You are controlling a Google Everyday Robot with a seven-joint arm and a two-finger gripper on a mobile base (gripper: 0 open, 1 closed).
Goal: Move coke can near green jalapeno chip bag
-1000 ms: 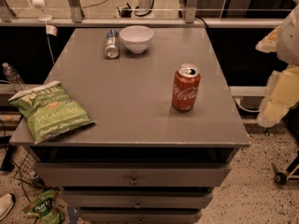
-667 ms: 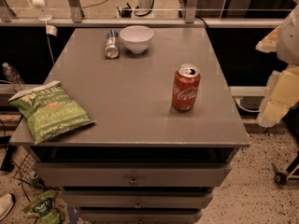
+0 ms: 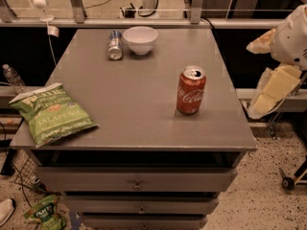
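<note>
So the coke can [image 3: 191,90] is standing upright on the right half of the grey counter [image 3: 129,104], a bit in from the right edge and closer to the front than the back. Its tab end faces up and the white script faces the camera. Nothing is touching it.

The green jalapeno chip bag [image 3: 53,113] is way over on the other side. It's lying flat at the front left corner, and its left end seems to hang a little past the counter's edge. Can and bag are well apart, with a wide stretch of bare counter between them.

The gripper [image 3: 276,86] is off the counter entirely, hanging out past the right edge. It's the cream-coloured bit below the white rounded part of the arm [image 3: 293,35]. It's not near the can and it isn't holding anything that I can see. Whether it's open or closed, I honestly can't tell from this angle.

Other stuff: at the back of the counter there's a white bowl [image 3: 140,40], with a silver-and-blue can [image 3: 115,44] standing upright just to its left. Under the counter are drawers [image 3: 136,181]. A water bottle [image 3: 12,78] sits off to the left below counter level, and a smaller green bag [image 3: 45,214] is down on the floor at the bottom left.
</note>
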